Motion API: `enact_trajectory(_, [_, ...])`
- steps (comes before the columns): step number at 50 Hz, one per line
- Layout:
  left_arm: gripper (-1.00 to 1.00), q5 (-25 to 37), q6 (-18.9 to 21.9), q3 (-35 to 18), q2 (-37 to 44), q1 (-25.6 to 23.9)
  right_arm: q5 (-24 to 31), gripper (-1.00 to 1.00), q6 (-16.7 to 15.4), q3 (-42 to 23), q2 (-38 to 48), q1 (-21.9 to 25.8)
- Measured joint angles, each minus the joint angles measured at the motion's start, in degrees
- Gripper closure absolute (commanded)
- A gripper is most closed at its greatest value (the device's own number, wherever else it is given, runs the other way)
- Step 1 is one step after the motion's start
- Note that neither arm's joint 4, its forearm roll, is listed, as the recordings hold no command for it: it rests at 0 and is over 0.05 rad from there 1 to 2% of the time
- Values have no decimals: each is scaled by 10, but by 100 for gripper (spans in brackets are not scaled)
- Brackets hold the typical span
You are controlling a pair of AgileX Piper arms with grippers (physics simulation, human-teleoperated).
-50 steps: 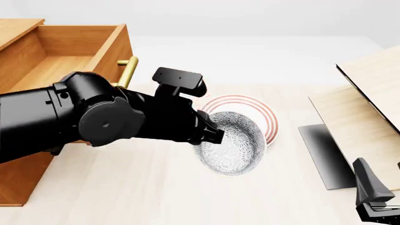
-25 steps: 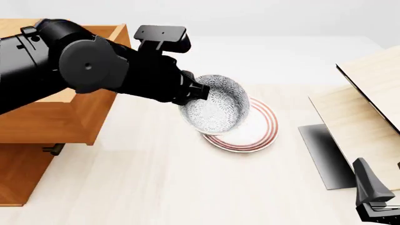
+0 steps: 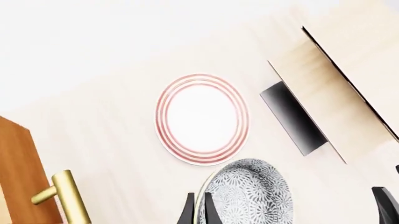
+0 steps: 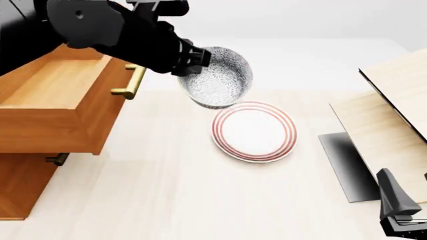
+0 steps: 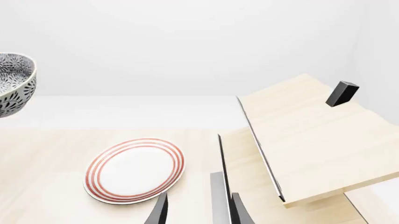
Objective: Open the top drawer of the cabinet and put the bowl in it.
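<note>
The left gripper (image 4: 193, 59) is pinching the rim of the bowl (image 4: 218, 77), with 1 finger inside and 1 outside, and is holding it in the air, tilted, above the table (image 4: 173, 170) and just beside the red-ringed plate (image 4: 253, 131). The top drawer (image 4: 57, 102) of the cabinet (image 4: 23, 185) is standing pulled out, to the left of the bowl and lower.

The grip is on 1 thin edge only, so the bowl could be swinging or slipping out during the sideways move. The bowl could also be striking the brass handle (image 4: 131, 82) or the drawer's front wall if it is carried across too low.

The left arm is covering the back of the drawer, so its far part is not visible. The right gripper (image 5: 196, 212) is resting low near the pale wooden structure (image 4: 393, 120); its 2 fingers are standing apart with nothing between them.
</note>
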Motion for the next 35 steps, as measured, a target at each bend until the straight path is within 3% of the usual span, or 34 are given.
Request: enact_trajectory(35, [100, 95, 29, -148, 21, 98, 0, -100, 0, 0, 0, 0])
